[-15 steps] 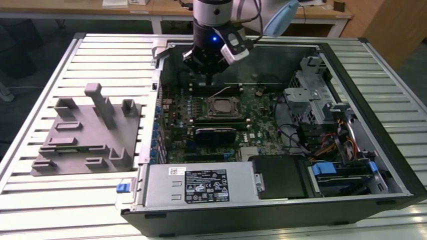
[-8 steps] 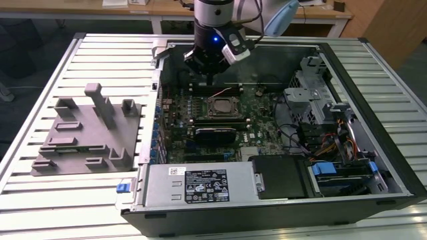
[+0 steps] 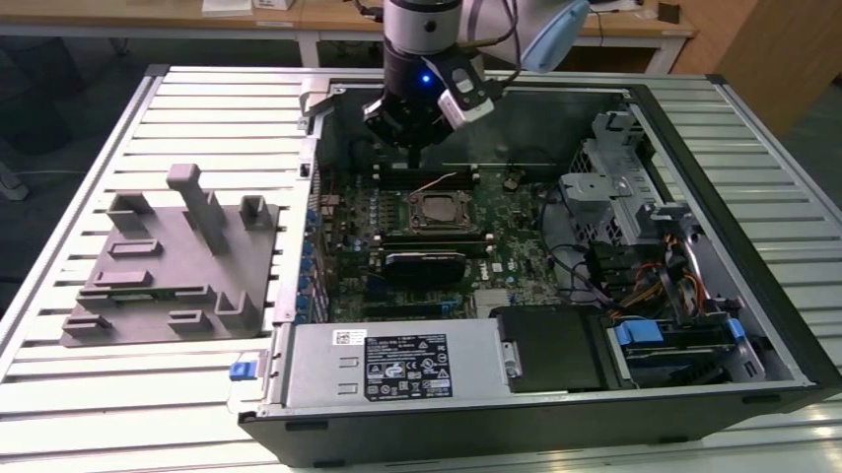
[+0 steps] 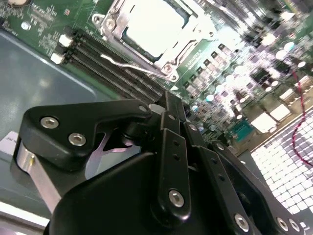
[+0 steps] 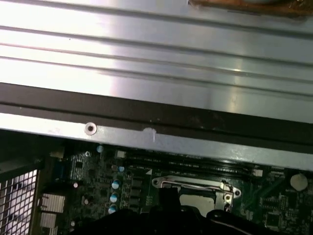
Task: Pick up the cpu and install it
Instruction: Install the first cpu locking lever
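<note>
The arm comes down almost straight from above into the open computer case (image 3: 736, 296), its pincer (image 3: 412, 150) hanging just over the circuit board (image 3: 507, 212), a little beyond the socket (image 3: 437, 209) on the side toward the case's far wall. Its fingers look drawn together, with nothing seen between them in the exterior view; I cannot tell for sure whether they are fully clenched. In the second wrist view the black finger links (image 4: 171, 147) fill the foreground.

The cpu (image 3: 436, 208) sits inside the socket's metal frame, near the middle of the board; in the second wrist view its bright top (image 4: 152, 27) lies flat within that frame, with the thin wire lever (image 4: 132, 66) running along the socket's edge beside the dark memory slots (image 4: 112, 63).

Around the socket, the case walls rise on all sides, a drive cage (image 3: 618, 187) and cable bundle (image 3: 632, 286) stand on the socket's far side from the grey moulded tray (image 3: 172, 261), and the power supply box (image 3: 394, 365) closes off the near end.

The case and the tray rest on a ribbed metal table (image 3: 118, 384). Beyond it stand pale wooden desks (image 3: 303, 15).
</note>
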`<state>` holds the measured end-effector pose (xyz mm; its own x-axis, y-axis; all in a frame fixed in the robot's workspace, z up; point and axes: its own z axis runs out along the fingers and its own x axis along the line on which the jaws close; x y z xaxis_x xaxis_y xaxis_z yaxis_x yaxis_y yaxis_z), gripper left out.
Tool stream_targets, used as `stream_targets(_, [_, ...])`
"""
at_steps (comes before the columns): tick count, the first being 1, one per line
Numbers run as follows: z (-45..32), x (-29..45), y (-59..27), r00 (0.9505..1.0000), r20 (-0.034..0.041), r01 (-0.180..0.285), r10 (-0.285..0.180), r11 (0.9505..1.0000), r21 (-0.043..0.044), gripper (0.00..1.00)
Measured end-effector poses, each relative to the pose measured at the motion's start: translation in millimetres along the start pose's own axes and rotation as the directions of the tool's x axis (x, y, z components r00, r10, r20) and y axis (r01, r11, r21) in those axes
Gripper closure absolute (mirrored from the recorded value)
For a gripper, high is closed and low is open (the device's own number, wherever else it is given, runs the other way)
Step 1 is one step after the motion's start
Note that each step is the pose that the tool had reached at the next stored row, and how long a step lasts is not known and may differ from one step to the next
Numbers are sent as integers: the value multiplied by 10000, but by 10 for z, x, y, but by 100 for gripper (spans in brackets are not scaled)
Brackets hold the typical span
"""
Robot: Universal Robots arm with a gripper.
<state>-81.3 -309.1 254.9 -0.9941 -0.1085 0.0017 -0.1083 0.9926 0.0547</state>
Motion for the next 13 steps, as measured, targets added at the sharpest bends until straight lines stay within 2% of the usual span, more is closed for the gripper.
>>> stream_targets(2, [2, -2, -13, 10000, 37, 3, -2, 9994, -334, 89])
stream_targets(3, [5, -2, -22, 10000, 46, 5, -3, 9991, -428, 89])
stream_targets(4, [10, -2, -30, 10000, 51, 6, -4, 9989, -472, 89])
stream_targets(13, [48, -19, -78, 10000, 57, 6, -3, 9988, -481, 89])
